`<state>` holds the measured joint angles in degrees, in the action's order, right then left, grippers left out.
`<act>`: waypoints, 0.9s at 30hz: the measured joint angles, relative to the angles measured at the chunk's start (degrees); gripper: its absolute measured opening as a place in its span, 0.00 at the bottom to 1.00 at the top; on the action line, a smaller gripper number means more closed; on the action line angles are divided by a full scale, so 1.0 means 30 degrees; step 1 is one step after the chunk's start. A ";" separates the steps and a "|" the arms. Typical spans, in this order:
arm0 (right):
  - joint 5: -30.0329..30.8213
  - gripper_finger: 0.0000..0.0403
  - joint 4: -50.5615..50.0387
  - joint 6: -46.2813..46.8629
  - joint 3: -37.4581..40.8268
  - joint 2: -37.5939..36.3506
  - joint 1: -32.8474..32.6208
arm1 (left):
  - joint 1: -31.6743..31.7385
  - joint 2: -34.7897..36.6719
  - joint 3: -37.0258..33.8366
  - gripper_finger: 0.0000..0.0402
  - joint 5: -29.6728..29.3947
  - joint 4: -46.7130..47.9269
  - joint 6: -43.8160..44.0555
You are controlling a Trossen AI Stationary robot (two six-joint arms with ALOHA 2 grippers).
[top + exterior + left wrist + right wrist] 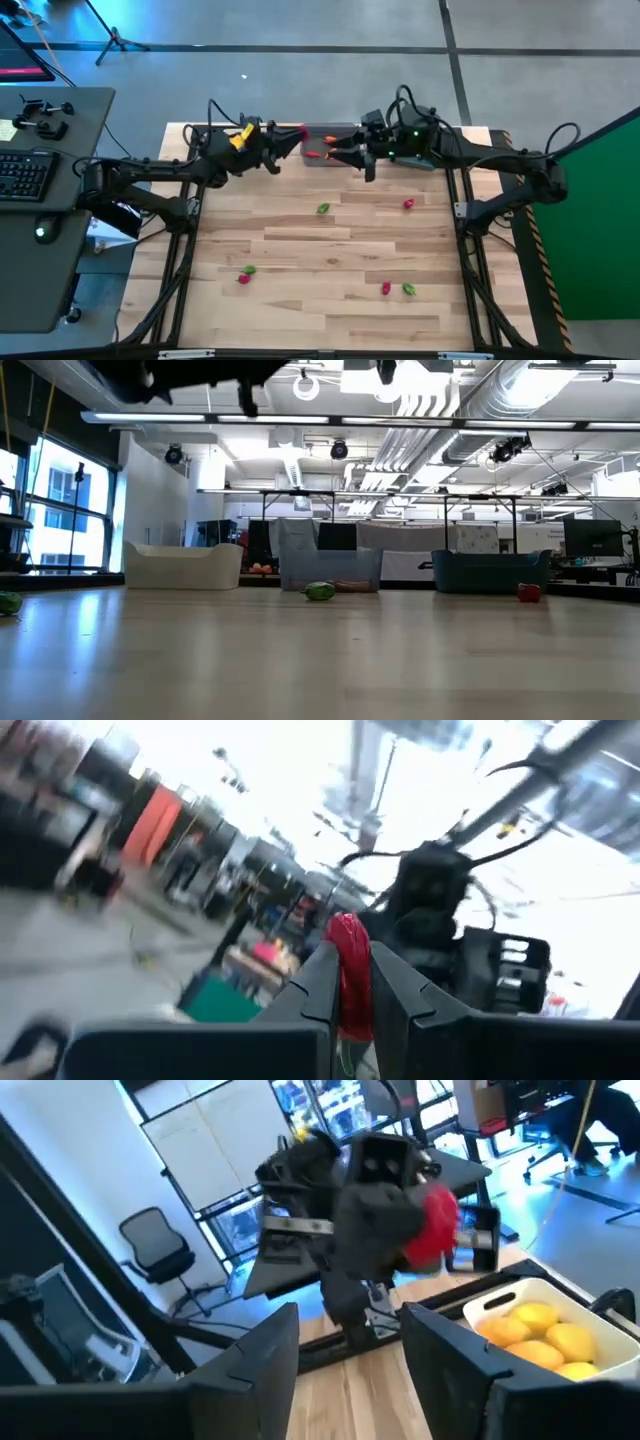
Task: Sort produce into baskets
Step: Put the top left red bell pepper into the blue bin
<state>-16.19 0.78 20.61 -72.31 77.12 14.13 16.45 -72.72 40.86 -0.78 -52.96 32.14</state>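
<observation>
No lettering to read anywhere: nothing legible on the three bins at the far edge of the bench (330,300), nothing on the arms. The whiteboard (215,1140) in the room behind the bench carries no words that can be made out, and the keyboard (25,172) beside the bench is too small to read.

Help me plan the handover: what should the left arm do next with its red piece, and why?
Probably hold still: the left gripper is clamped on the red piece, facing the right gripper, whose fingers stand apart, empty, short of it.
</observation>
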 joint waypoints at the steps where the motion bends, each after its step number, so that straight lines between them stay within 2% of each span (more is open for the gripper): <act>1: 0.0215 0.41 0.0237 0.0164 -0.0007 0.0094 -0.0109 | -0.0094 -0.0059 0.0517 0.04 0.0007 0.0034 -0.0723; 4: 0.0947 0.40 0.1088 0.0260 -0.0007 0.0425 -0.0521 | -0.0299 -0.0329 0.2012 0.04 0.0137 0.0274 -0.2059; 9: 0.1784 0.39 0.2456 -0.0485 -0.0007 0.0606 -0.0912 | -0.0485 -0.1607 0.3534 0.04 0.1091 0.0482 -0.2406; 21: 0.3242 0.38 0.2774 -0.1430 -0.0007 0.0613 -0.0898 | -0.1166 -0.3716 0.5346 0.04 0.2621 -0.0079 -0.2304; 24: 0.3171 0.35 0.2737 -0.1479 -0.0007 0.0613 -0.0890 | -0.1151 -0.3746 0.5364 0.04 0.2652 -0.0044 -0.2352; 27: 0.3069 0.27 0.2752 -0.1433 -0.0007 0.0613 -0.0898 | -0.1151 -0.3674 0.5364 0.04 0.2659 -0.0091 -0.2392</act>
<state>-6.98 9.04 16.32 -72.34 78.96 11.44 12.99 -83.75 56.95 7.20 -53.23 24.96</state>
